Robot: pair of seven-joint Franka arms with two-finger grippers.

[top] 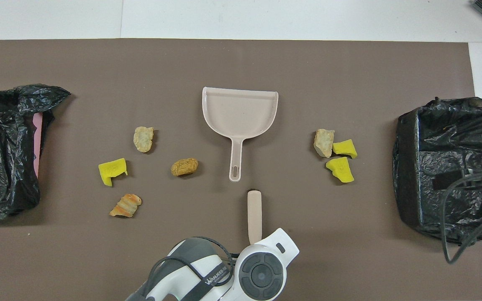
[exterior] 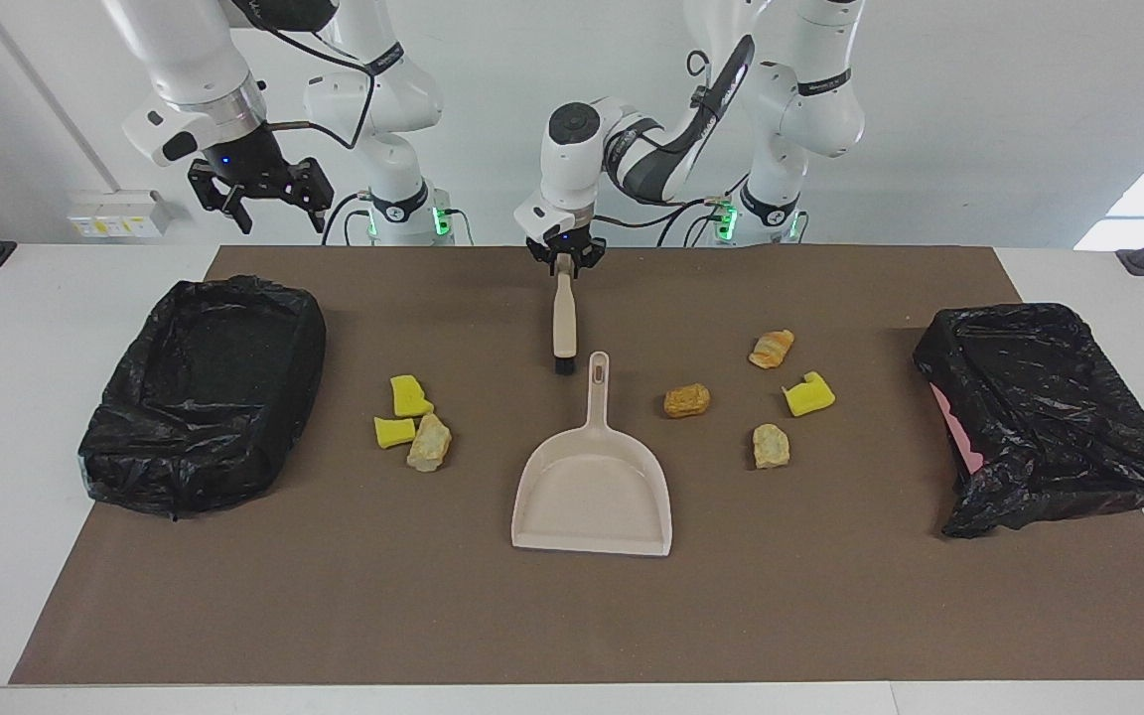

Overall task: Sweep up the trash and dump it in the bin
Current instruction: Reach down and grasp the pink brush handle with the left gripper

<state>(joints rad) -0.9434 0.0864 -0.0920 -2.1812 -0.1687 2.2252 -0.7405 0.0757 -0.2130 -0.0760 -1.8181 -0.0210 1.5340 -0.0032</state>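
Note:
A beige brush lies on the brown mat, its dark bristle end next to the handle tip of the beige dustpan. My left gripper is closing on the brush's handle end. In the overhead view the brush runs under the left arm. Two yellow sponge pieces and a tan lump lie toward the right arm's end. An orange-brown lump, a striped lump, a yellow sponge and a tan lump lie toward the left arm's end. My right gripper is open, raised.
A bin lined with a black bag stands at the right arm's end of the mat, under the raised right arm. A second black-bagged bin stands at the left arm's end. The dustpan lies flat, mouth away from the robots.

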